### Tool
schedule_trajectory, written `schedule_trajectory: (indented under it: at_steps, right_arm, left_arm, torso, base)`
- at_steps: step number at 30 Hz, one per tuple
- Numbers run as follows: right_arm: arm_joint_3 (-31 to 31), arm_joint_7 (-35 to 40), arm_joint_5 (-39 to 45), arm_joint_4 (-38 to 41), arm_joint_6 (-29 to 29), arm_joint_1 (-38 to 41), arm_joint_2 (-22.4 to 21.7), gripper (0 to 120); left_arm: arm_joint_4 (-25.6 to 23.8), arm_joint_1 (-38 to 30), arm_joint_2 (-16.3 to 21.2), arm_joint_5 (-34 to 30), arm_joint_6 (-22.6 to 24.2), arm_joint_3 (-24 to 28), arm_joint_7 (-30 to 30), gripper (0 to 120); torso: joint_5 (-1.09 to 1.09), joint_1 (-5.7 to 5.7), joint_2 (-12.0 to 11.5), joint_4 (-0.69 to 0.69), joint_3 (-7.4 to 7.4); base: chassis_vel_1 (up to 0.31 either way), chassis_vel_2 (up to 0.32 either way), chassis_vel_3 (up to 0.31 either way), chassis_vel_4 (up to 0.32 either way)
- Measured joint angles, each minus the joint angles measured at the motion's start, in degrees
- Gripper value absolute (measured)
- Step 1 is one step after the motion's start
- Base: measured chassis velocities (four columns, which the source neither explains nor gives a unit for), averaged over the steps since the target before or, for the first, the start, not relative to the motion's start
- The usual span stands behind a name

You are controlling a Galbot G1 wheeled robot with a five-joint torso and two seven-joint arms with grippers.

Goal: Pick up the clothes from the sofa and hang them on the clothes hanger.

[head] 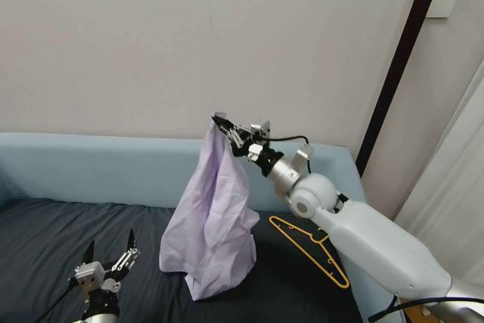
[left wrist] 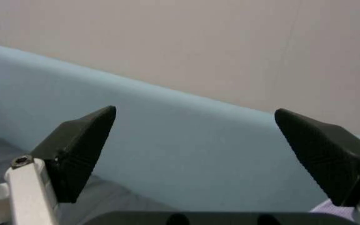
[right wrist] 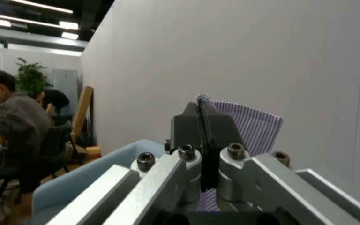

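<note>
A pale lilac striped garment (head: 213,221) hangs from my right gripper (head: 225,128), which is shut on its top edge above the sofa backrest; its lower folds rest on the dark seat. In the right wrist view the black fingers (right wrist: 213,126) pinch the striped cloth (right wrist: 249,123). An orange clothes hanger (head: 311,249) lies flat on the seat to the right of the garment, under my right arm. My left gripper (head: 108,256) stands open low over the seat at the left, pointing toward the backrest; in its own view the fingertips (left wrist: 83,145) are spread wide with nothing between them.
The light blue sofa (head: 91,168) has a dark seat cushion (head: 45,240) and stands against a plain wall. A dark vertical post (head: 397,66) and a white curtain (head: 454,202) stand to the right.
</note>
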Motion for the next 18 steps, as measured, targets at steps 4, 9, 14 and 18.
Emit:
schedule_trajectory:
  at_steps: [4,9,14,18]
  right_arm:
    - [0.5,-1.8,0.0,1.2,0.2,-1.8,-1.4,0]
    - [0.5,-5.0,0.5,1.5,0.3,-1.8,-2.7,0]
    - [-0.3,-5.7,0.7,0.6,0.6,-0.4,-3.0,0]
    - [-0.9,-5.8,0.8,0.0,0.8,0.3,-2.8,0]
  left_arm:
    - [5.1,-4.6,3.6,-1.4,-0.9,1.3,3.0,100]
    - [15.4,-11.1,7.3,-1.1,-2.7,5.4,6.3,100]
    - [24.7,-18.6,9.0,-0.9,-4.9,11.5,9.8,100]
    - [31.5,-24.5,9.4,-0.9,-7.4,15.3,12.9,100]
  torso:
    - [0.01,0.00,0.0,0.02,0.00]
    - [-0.01,0.00,0.0,0.02,0.00]
    - [0.00,0.00,0.0,0.03,0.00]
    - [0.00,0.01,0.0,0.00,0.00]
  base:
    - [0.000,0.000,0.000,0.000]
    - [0.000,0.000,0.000,0.000]
    - [0.000,0.000,0.000,0.000]
    - [0.000,0.000,0.000,0.000]
